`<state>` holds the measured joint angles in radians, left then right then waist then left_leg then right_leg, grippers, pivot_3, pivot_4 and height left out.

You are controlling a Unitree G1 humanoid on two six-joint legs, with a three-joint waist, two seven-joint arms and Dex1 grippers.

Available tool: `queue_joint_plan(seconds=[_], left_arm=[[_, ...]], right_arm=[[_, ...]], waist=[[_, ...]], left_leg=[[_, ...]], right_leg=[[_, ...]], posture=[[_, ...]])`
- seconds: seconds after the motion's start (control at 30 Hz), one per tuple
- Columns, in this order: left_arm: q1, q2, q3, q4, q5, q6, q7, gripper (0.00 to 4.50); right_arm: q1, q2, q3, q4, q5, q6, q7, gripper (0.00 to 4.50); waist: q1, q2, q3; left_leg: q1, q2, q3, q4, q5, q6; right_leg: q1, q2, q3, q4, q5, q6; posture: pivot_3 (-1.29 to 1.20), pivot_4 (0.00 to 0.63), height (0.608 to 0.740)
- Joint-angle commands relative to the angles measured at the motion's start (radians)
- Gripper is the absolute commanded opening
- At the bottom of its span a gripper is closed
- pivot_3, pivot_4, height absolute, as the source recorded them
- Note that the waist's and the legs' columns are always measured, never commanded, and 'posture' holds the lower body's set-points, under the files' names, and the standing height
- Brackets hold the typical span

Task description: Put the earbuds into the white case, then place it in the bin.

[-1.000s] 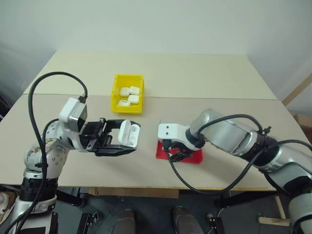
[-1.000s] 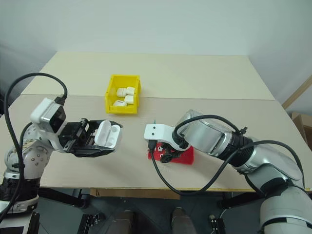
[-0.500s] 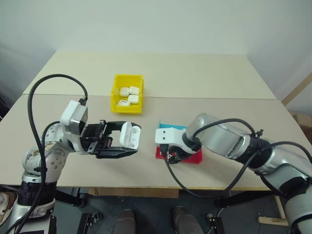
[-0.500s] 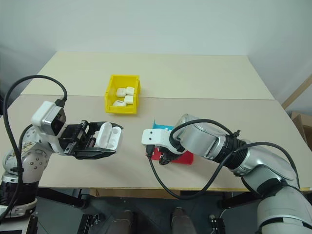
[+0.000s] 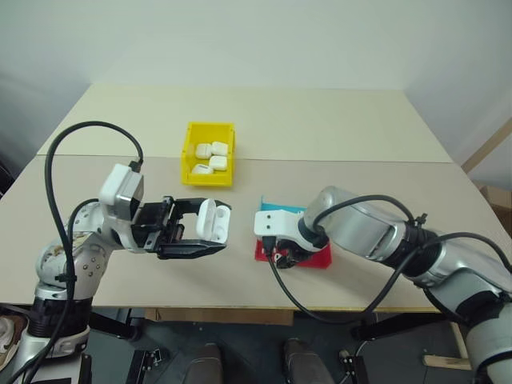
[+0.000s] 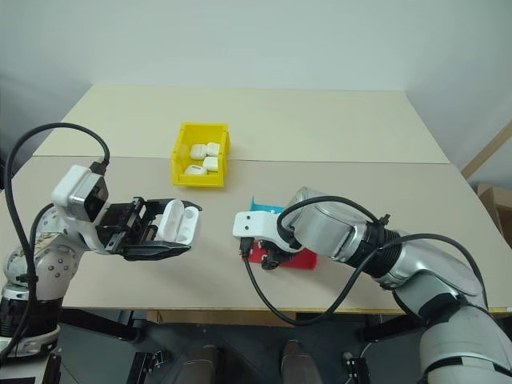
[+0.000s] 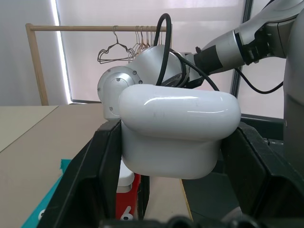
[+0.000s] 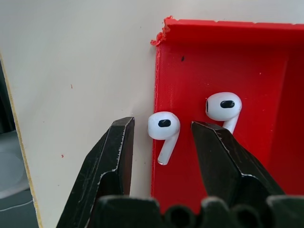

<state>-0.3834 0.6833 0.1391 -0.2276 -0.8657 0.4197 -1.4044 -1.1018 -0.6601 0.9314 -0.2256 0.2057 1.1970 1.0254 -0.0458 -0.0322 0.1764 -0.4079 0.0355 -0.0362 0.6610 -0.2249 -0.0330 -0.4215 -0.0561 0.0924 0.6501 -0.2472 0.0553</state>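
Earbuds, tiny glossy white plastic pieces with short stems, lie in the shallow red plastic tray, which serves as the landmark here. Well to the left of that tray, the left gripper is clamped on the small glossy white rounded plastic case, holding it above the pale wooden table with its hinged lid flipped open and the mouth turned toward the tray. Beyond the tray and to its left, on the far side of the held case, sits the small bright yellow plastic bin, with several creamier look-alike cases already inside. Right over the tray's near edge, the right gripper points down, its two black fingers apart and straddling one earbud; a second earbud lies just beside it, deeper in the tray. One finger appears to sit outside the tray wall. The step in hand looks like picking up the first earbud. Next, the fingers would need to close gently on that slippery bud without the outer finger catching the tray's rim, then carry it across to the open case.
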Motion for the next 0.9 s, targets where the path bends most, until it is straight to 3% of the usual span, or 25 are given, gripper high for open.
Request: queue_joint_plan(seconds=[0.03, 0.07, 0.17, 0.27, 0.4, 0.53, 0.63, 0.77, 0.9], left_arm=[[0.005, 0.014, 0.031, -0.042, -0.014, -0.003, 0.007, 2.83], [0.007, 0.015, 0.032, -0.044, -0.015, -0.004, 0.007, 2.83], [0.011, 0.019, 0.035, -0.046, -0.015, -0.003, 0.011, 2.83], [0.012, 0.021, 0.036, -0.047, -0.013, -0.003, 0.015, 2.83], [0.013, 0.024, 0.036, -0.049, -0.014, -0.003, 0.017, 2.83], [0.008, 0.03, 0.044, -0.052, -0.028, 0.009, 0.022, 2.83], [0.002, 0.035, 0.058, -0.052, -0.052, 0.027, 0.023, 2.83], [-0.008, 0.035, 0.072, -0.054, -0.085, 0.054, 0.032, 2.83], [-0.042, 0.019, 0.054, -0.04, -0.098, 0.066, 0.031, 2.83]], right_arm=[[0.003, 0.004, 0.002, -0.006, -0.022, -0.028, 0.01, 2.34], [0.004, 0.006, 0.003, -0.007, -0.024, -0.029, 0.011, 2.34], [0.01, 0.011, 0.0, -0.005, -0.031, -0.032, 0.01, 1.75], [0.018, 0.017, -0.01, 0.0, -0.04, -0.033, 0.007, 0.7], [0.028, 0.011, -0.042, -0.008, -0.033, -0.024, 0.004, 0.6], [0.047, -0.019, -0.164, -0.064, 0.035, 0.041, 0.019, 0.6], [0.08, -0.04, -0.33, -0.128, 0.132, 0.133, 0.029, 0.6], [0.183, -0.015, -0.717, -0.219, 0.292, 0.188, 0.017, 0.6], [0.287, 0.144, -1.088, -0.279, 0.396, 0.098, -0.104, 0.6]], waist=[[0.0, 0.0, 0.0], [0.0, 0.0, 0.0], [0.0, 0.0, 0.0], [0.0, 0.0, 0.0], [0.0, 0.0, 0.0], [0.0, 0.0, 0.0], [0.002, 0.0, 0.0], [0.005, 0.0, 0.0], [0.004, -0.001, -0.001]], left_leg=[[0.0, 0.0, 0.0, 0.0, 0.0, 0.0], [0.0, 0.0, 0.0, 0.0, 0.0, 0.0], [0.0, 0.0, 0.0, 0.0, 0.0, 0.0], [0.0, 0.0, 0.0, 0.0, 0.0, 0.0], [0.001, 0.0, 0.0, 0.0, 0.0, 0.0], [0.0, 0.0, 0.0, 0.0, 0.0, 0.0], [-0.001, 0.0, 0.0, 0.0, 0.0, 0.0], [-0.001, 0.0, -0.001, 0.0, 0.0, 0.0], [0.0, 0.0, -0.002, 0.0, 0.0, 0.0]], right_leg=[[0.0, 0.0, 0.0, 0.0, 0.0, 0.0], [0.0, 0.0, 0.0, 0.0, 0.0, 0.0], [0.0, 0.0, 0.0, 0.0, 0.0, 0.0], [0.0, 0.0, 0.0, 0.0, 0.0, 0.0], [0.001, 0.0, 0.0, 0.0, 0.0, 0.0], [0.0, 0.0, 0.0, 0.0, 0.0, 0.0], [0.0, 0.0, 0.0, 0.0, 0.0, 0.0], [0.001, 0.0, -0.001, -0.001, 0.0, 0.0], [0.002, 0.0, -0.002, -0.001, 0.0, 0.0]], posture=[[0.0, 0.15, 0.74], [0.0, 0.15, 0.74], [0.0, 0.15, 0.74], [0.0, 0.15, 0.74], [0.0, 0.15, 0.74], [0.0, 0.15, 0.74], [0.0, 0.15, 0.74], [0.0, 0.15, 0.74], [0.0, 0.15, 0.74]])
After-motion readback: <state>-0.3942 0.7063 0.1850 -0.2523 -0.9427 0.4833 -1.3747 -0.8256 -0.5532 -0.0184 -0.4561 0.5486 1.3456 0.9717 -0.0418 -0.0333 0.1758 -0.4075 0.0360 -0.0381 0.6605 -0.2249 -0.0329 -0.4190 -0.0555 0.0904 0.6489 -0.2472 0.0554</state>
